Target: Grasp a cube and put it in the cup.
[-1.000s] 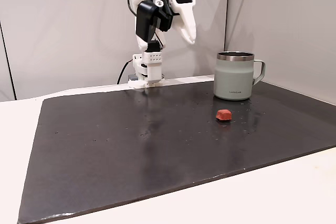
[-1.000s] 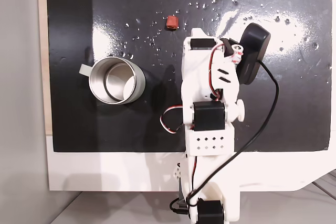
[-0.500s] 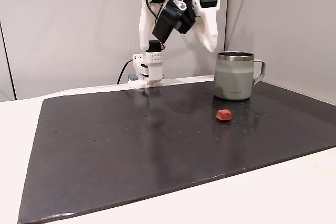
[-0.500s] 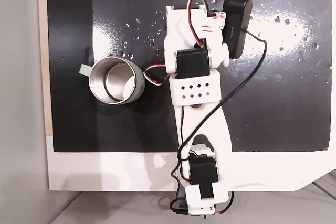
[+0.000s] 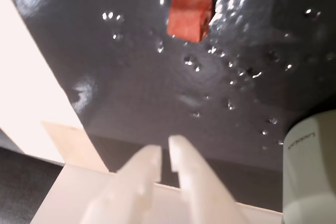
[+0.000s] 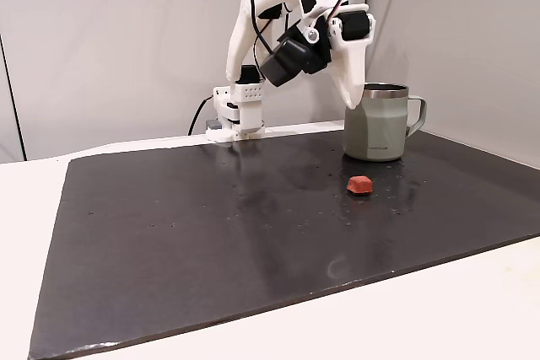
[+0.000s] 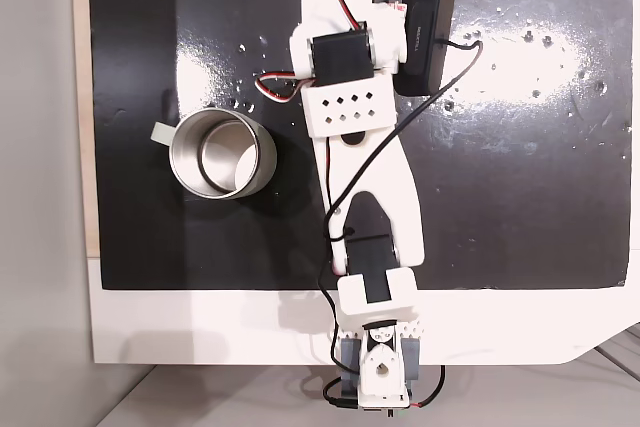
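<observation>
Reaching for the cube [image 6: 360, 184], nothing gripped yet.
The gripper [image 5: 165, 153], fingers nearly together and empty, is hanging high above the desk [image 6: 211, 225]; the cube is lying near the cup [image 6: 377, 121], so opening and descending comes next.

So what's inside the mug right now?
Seen from above, the mug holds nothing but its bare steel floor and walls. The red block lies on the dark mat in front of it. From the side view the mug's wall hides its inside.
</observation>
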Robot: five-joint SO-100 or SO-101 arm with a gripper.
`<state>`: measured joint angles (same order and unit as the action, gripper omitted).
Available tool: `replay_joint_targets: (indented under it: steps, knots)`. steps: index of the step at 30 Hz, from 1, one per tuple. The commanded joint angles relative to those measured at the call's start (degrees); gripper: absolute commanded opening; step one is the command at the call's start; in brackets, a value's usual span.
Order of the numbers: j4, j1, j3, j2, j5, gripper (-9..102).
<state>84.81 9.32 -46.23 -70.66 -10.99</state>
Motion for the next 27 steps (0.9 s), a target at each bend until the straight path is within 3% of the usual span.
replay_joint_targets:
  steps: [1, 11, 27]
  knots:
    - [2.64, 1.76, 8.17, 1.85, -0.44, 0]
    - [9.49, 2.11, 21.71, 12.22, -0.18, 0]
    - [11.34, 0.97, 26.37, 15.91, -0.97, 0]
